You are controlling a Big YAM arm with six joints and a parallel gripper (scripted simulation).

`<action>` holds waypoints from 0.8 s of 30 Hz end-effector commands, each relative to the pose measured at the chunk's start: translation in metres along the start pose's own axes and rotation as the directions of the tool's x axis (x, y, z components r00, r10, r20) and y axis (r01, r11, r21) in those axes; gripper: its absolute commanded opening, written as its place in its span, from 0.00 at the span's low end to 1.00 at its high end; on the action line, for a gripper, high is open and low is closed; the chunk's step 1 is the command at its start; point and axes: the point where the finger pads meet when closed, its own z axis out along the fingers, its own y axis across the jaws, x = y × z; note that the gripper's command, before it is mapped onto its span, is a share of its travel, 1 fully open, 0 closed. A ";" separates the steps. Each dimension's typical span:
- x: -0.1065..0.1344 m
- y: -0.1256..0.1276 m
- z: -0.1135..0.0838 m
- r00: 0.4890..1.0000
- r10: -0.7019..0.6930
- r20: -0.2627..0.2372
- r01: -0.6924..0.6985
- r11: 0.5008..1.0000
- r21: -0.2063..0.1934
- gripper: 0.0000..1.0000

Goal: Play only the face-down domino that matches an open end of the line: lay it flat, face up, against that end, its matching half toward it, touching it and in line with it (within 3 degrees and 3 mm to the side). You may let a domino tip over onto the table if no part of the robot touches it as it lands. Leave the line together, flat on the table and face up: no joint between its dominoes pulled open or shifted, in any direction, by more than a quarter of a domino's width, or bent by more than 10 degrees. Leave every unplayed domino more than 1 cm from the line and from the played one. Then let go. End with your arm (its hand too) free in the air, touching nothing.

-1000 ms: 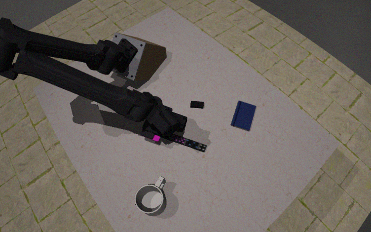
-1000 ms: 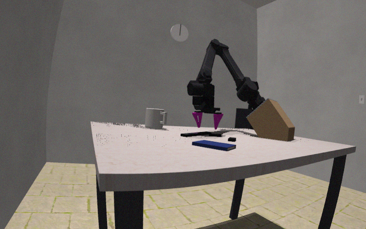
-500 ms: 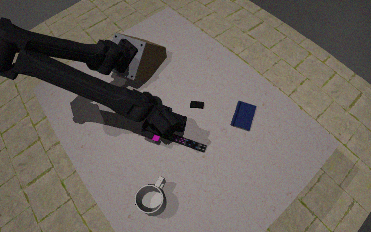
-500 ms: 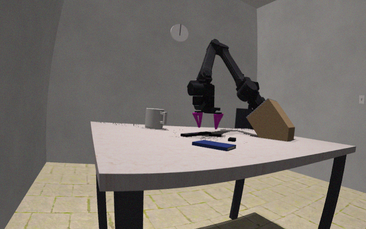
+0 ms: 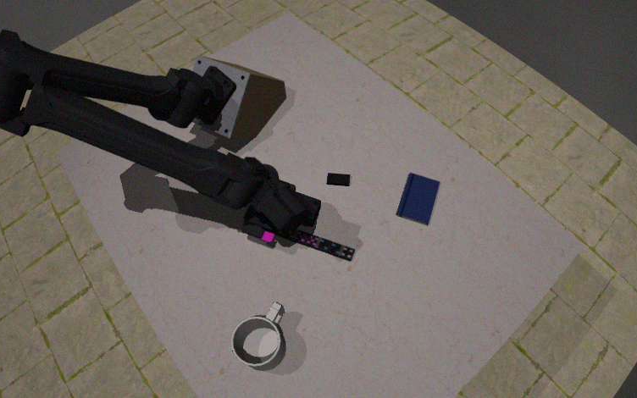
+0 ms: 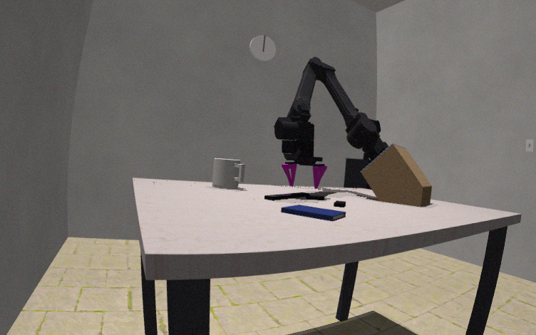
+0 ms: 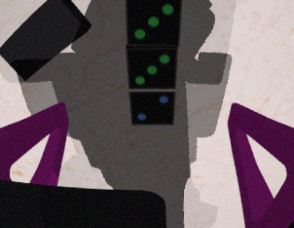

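Apparently the play is made: my gripper (image 5: 279,220) (image 6: 303,187) (image 7: 148,112), fingers wide apart, hovers above the green-three, blue-two domino (image 7: 152,93), face up against the line's (image 5: 329,246) (image 6: 284,195) (image 7: 153,21) green three. Withdrawal probably remains; face-down dominoes lie apart.

Line's end domino (image 7: 153,85), wrist view: 3 green pips, then 2 blue at outer end.

Arm bent high, end effector open above counter

The black arm (image 5: 128,143) (image 6: 342,93) is folded at a raised elbow (image 5: 2,84) (image 6: 318,66), its forearm sloped downward. The end effector (image 6: 303,187) (image 7: 148,112) is pointed down, held above the counter (image 5: 385,296) (image 6: 220,224). Its magenta fingers (image 5: 268,236) (image 6: 319,175) are spread wide, with nothing gripped.
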 end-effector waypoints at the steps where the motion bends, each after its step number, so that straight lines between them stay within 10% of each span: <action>1: -0.004 -0.003 -0.016 1.000 0.005 0.012 -0.005 1.000 0.005 0.94; 9: -0.011 -0.010 -0.075 0.999 0.020 0.036 -0.021 1.000 0.016 0.94; 24: -0.003 -0.002 -0.067 0.999 -0.021 0.029 0.021 1.000 0.013 0.94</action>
